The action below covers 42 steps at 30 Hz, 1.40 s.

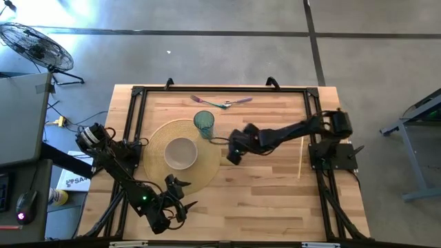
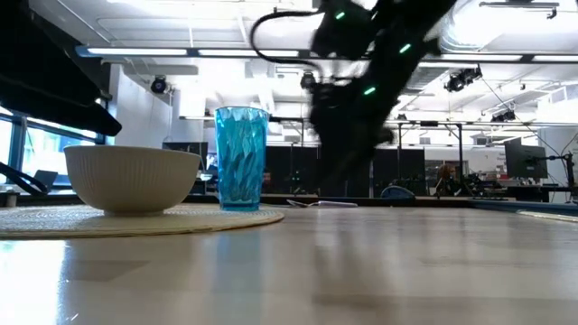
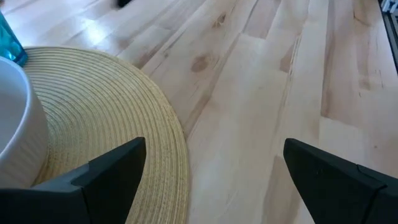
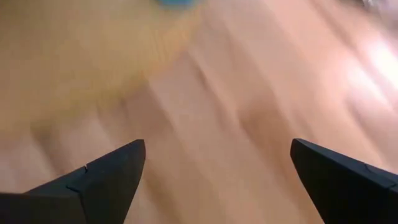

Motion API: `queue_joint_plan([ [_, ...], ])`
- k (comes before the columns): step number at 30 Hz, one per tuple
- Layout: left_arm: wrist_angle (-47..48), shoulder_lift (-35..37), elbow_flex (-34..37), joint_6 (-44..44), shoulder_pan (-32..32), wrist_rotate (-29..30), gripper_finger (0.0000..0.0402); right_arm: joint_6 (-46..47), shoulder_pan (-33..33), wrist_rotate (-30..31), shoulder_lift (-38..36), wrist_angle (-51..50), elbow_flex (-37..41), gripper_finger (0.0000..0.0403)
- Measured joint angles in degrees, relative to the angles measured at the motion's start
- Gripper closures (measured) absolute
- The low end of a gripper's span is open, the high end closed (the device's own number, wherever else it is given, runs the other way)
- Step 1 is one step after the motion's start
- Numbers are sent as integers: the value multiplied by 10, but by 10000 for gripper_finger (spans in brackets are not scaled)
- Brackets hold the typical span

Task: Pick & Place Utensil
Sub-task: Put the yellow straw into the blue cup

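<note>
- Right gripper [image 1: 233,153] hangs over bare wood just right of the placemat's edge near the middle of the high view, fingers spread wide and holding nothing; its wrist view shows both dark fingers [image 4: 93,177] far apart over the tabletop.
- Utensils [image 1: 222,103], a purple-handled piece and a green one crossing, lie at the top centre of the table, well apart from that gripper, with the blue cup [image 1: 204,123] to the left, on the placemat's edge.
- White bowl [image 1: 181,153] sits at the centre of the round woven placemat [image 1: 158,134], left of the gripper.
- Thin wooden stick [image 1: 300,157] lies at the right side.
- Left gripper [image 1: 180,196] waits at lower left by the placemat's rim, also spread and empty.
</note>
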State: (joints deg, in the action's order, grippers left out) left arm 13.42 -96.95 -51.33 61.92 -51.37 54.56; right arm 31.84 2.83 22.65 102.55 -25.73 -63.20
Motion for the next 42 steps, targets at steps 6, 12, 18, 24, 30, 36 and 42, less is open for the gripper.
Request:
queue_joint_plan([
  [6,0,0,0,-1,0,0,28,173,37,17,-73,-301,3,25],
  [12,0,0,0,-1,0,-24,28,336,49,5,-154,-409,81,36],
  [18,-1,0,0,-1,0,-36,28,463,37,-23,-241,-391,200,37],
  [24,-1,0,0,-1,0,-55,27,522,-9,-46,-320,-371,268,39],
  [30,0,0,0,-1,0,-100,27,461,-98,-91,-344,-358,276,65],
  [36,0,0,0,-1,0,-173,27,368,-203,-123,-344,-358,277,87],
  [42,0,0,0,-1,0,-200,27,264,-302,-174,-344,-331,302,91],
])
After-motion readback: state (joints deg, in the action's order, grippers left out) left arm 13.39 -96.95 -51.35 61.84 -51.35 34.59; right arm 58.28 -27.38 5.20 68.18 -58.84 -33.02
